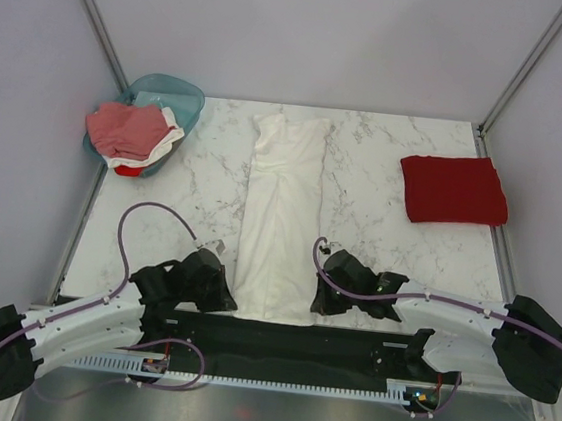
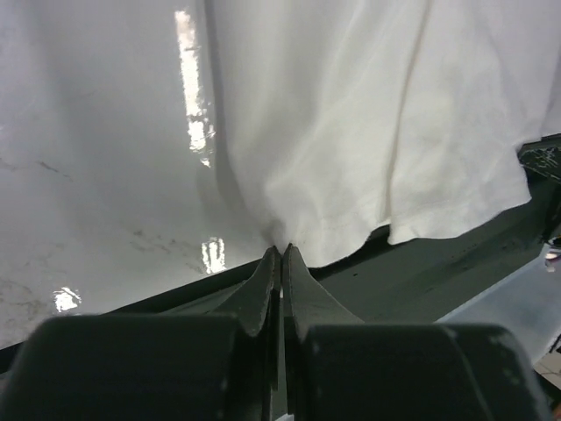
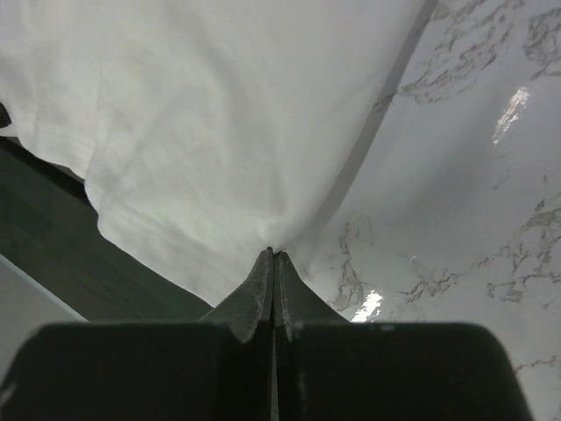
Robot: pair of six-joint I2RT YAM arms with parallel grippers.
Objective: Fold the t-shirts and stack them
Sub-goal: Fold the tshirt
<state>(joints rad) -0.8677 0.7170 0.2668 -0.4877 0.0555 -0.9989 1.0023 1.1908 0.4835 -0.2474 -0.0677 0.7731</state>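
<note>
At t-shirt (image 1: 284, 201) hem, seemingly, both hands (image 2: 280, 254) (image 3: 273, 256)

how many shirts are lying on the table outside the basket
2. The white t-shirt lies stretched lengthwise in the middle; the folded dark red t-shirt sits at the far right. Others in the basket are piled up, some possibly hidden.

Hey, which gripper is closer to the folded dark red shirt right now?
Right. The right gripper pinches the white shirt's near right corner, on the dark red shirt's side; the left gripper pinches the near left corner, farther away.
</note>
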